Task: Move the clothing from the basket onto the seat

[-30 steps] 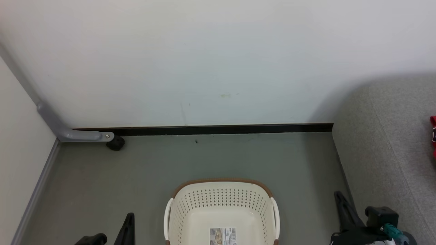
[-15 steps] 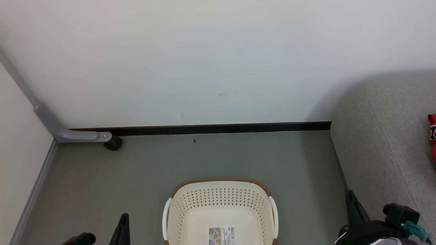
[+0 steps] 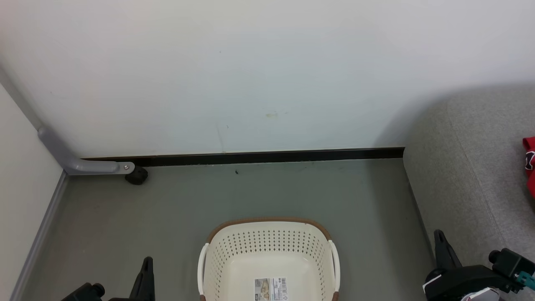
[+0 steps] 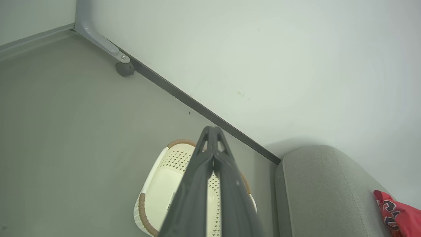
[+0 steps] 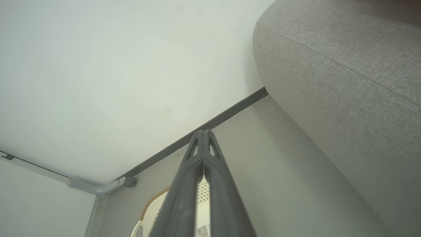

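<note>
The cream perforated basket [image 3: 267, 259] stands on the grey floor at the bottom centre, holding just a label sticker [image 3: 271, 289] on its bottom. Red clothing [image 3: 530, 161] lies on the grey seat [image 3: 472, 175] at the right edge, also the clothing [image 4: 398, 210] on the seat [image 4: 322, 184] in the left wrist view. My left gripper [image 3: 146, 265] is shut at the lower left, left of the basket. My right gripper [image 3: 439, 238] is shut at the lower right, beside the seat's front. Both hold nothing. The basket [image 4: 158, 187] lies below the left fingers [image 4: 213, 131], and the right fingers [image 5: 202, 133] point at the wall.
A white wall with a dark skirting strip [image 3: 250, 158] runs behind the basket. A grey bracket with a black caster [image 3: 136, 175] sits in the left corner. Bare grey floor [image 3: 271, 192] spreads between wall, basket and seat.
The view has drifted slightly. Both grippers have kept about the same height in the head view, the right one moving rightward toward the seat. Both stay shut.
</note>
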{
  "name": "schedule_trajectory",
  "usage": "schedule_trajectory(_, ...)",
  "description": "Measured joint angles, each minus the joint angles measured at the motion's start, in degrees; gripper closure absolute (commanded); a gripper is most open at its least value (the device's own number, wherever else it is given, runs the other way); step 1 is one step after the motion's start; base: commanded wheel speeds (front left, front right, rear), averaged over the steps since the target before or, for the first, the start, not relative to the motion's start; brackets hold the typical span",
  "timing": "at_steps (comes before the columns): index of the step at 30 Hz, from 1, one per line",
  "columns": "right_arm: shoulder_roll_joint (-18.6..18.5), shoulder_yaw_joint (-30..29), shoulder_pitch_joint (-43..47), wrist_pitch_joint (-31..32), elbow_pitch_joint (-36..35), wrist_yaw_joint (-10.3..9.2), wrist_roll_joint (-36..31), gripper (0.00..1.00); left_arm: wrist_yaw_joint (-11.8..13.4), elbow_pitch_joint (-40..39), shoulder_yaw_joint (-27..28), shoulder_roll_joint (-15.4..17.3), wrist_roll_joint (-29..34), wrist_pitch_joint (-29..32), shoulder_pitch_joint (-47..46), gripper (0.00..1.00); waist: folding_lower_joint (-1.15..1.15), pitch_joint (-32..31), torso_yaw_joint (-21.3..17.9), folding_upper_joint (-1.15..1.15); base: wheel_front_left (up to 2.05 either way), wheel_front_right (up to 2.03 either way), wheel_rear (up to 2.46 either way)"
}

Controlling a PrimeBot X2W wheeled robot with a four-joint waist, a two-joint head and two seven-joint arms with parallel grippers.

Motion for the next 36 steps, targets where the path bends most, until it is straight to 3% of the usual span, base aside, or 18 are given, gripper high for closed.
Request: schedule_trajectory(36,0.1,-6.0,0.0,7.1,-4.6,2.44,28.9,1.00,-2.1,-2.9,6.0,-1.9,-22.4,7.2,-1.6,1.00,0.00,0.7,-1.0,-0.01,0.00,0.00,0.00)
